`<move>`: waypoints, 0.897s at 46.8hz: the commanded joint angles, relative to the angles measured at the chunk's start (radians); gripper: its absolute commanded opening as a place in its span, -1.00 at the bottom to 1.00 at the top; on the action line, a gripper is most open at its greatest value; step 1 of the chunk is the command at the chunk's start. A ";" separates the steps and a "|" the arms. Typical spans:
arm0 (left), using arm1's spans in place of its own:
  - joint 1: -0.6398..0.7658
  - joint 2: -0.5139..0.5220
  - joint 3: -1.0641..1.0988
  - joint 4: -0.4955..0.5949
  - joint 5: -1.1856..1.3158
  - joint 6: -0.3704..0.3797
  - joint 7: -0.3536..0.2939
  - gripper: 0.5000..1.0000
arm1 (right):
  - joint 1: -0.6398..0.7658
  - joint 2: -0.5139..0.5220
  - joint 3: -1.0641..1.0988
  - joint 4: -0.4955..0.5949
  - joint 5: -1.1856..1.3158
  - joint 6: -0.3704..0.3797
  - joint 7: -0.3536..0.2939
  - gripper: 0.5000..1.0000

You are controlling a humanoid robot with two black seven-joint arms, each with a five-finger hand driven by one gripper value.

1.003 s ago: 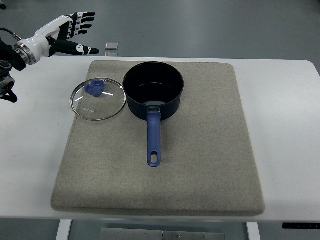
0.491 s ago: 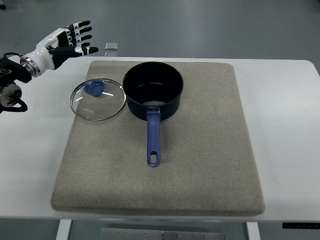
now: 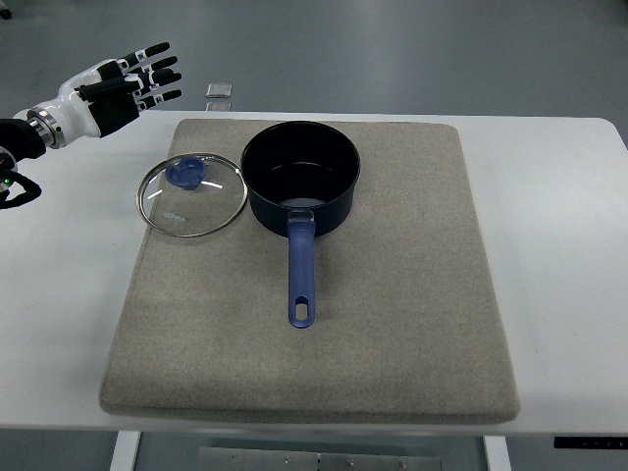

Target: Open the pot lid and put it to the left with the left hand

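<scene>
A dark blue pot (image 3: 300, 177) stands uncovered on the grey mat (image 3: 392, 294), its blue handle (image 3: 301, 275) pointing toward the near edge. The glass lid (image 3: 191, 194) with a blue knob (image 3: 184, 174) lies flat on the mat just left of the pot, its right edge touching the pot. My left hand (image 3: 132, 83) hovers at the upper left, above the table's far left corner, well clear of the lid. Its fingers are spread and hold nothing. The right arm does not show.
The white table (image 3: 559, 216) extends on both sides of the mat. A small grey square object (image 3: 220, 90) lies on the floor beyond the table's far edge, near the left hand.
The left hand has turned, almost in place. Lid and pot have stayed where they were.
</scene>
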 commanded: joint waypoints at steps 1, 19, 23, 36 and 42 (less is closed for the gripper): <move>0.000 0.000 -0.018 0.002 -0.070 -0.021 0.056 0.96 | 0.000 0.000 0.000 0.000 0.000 0.000 0.000 0.67; 0.057 -0.044 -0.113 0.082 -0.188 -0.046 0.116 0.96 | 0.000 0.000 0.000 0.000 0.000 0.000 0.000 0.67; 0.062 -0.046 -0.128 0.082 -0.188 -0.046 0.124 0.96 | 0.000 0.000 0.000 0.000 0.000 0.000 0.000 0.67; 0.066 -0.051 -0.150 0.083 -0.193 -0.046 0.136 0.96 | 0.000 0.000 0.000 0.000 0.000 0.000 0.000 0.67; 0.077 -0.051 -0.150 0.083 -0.191 -0.046 0.131 0.96 | 0.000 0.000 0.000 0.000 0.000 0.000 0.000 0.67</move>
